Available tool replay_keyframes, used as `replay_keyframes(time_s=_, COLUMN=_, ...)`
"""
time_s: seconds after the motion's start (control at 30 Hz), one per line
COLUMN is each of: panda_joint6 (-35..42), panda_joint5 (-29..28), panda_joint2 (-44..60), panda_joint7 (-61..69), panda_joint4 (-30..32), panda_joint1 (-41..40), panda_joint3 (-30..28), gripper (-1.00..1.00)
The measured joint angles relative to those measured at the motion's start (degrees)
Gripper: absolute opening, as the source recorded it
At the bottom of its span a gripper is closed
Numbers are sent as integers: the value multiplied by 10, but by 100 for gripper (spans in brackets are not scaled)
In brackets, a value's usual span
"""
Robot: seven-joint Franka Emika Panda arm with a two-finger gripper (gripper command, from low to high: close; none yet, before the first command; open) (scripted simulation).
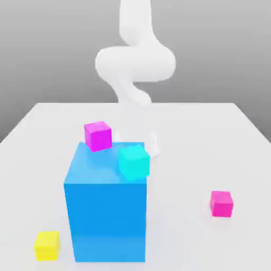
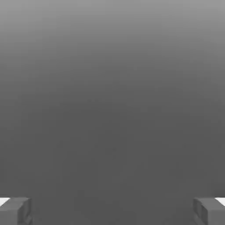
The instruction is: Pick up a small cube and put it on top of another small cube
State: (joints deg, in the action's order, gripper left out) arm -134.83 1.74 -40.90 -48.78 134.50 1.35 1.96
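Note:
Several small cubes show in the exterior view. A magenta cube [image 1: 98, 135] sits at the far left corner of the big blue block's top [image 1: 106, 222]. A cyan cube [image 1: 133, 161] is at the block's top right edge; whether it rests on the block or in front of it I cannot tell. A pink cube [image 1: 221, 204] lies on the table at the exterior view's right, and a yellow cube [image 1: 47, 245] at the near left. In the hand view my gripper [image 2: 112, 211] is open, its fingertips [image 2: 15, 210] far apart with only grey backdrop between them.
The white arm [image 1: 135, 63] rises behind the blue block at the back of the white table [image 1: 201, 137]. The tall blue block stands as an obstacle in the table's near middle.

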Motion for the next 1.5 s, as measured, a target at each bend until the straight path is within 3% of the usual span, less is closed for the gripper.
replay_keyframes(time_s=0.37, panda_joint6=-143, panda_joint5=50, panda_joint2=230, panda_joint7=-161, panda_joint4=125, panda_joint1=55, panda_joint3=129, gripper=0)
replay_keyframes(time_s=0.6, panda_joint6=-235, panda_joint5=-2, panda_joint2=379, panda_joint7=-320, panda_joint4=204, panda_joint1=97, panda_joint3=206, gripper=0)
replay_keyframes(time_s=0.73, panda_joint6=-288, panda_joint5=-95, panda_joint2=468, panda_joint7=-438, panda_joint4=232, panda_joint1=133, panda_joint3=190, gripper=0)
replay_keyframes(time_s=0.9, panda_joint6=-367, panda_joint5=-198, panda_joint2=572, panda_joint7=-521, panda_joint4=213, panda_joint1=223, panda_joint3=78, gripper=0)
replay_keyframes(time_s=0.93, panda_joint6=-378, panda_joint5=-208, panda_joint2=586, panda_joint7=-529, panda_joint4=210, panda_joint1=238, panda_joint3=62, gripper=-100)
replay_keyframes(time_s=1.13, panda_joint6=-385, panda_joint5=-213, panda_joint2=593, panda_joint7=-534, panda_joint4=208, panda_joint1=245, panda_joint3=54, gripper=-100)
replay_keyframes(time_s=1.23, panda_joint6=-356, panda_joint5=-180, panda_joint2=556, panda_joint7=-508, panda_joint4=217, panda_joint1=217, panda_joint3=90, gripper=-100)
replay_keyframes(time_s=1.37, panda_joint6=-295, panda_joint5=-87, panda_joint2=475, panda_joint7=-439, panda_joint4=236, panda_joint1=185, panda_joint3=143, gripper=-100)
replay_keyframes(time_s=1.5, panda_joint6=-206, panda_joint5=-26, panda_joint2=412, panda_joint7=-348, panda_joint4=205, panda_joint1=144, panda_joint3=129, gripper=-100)
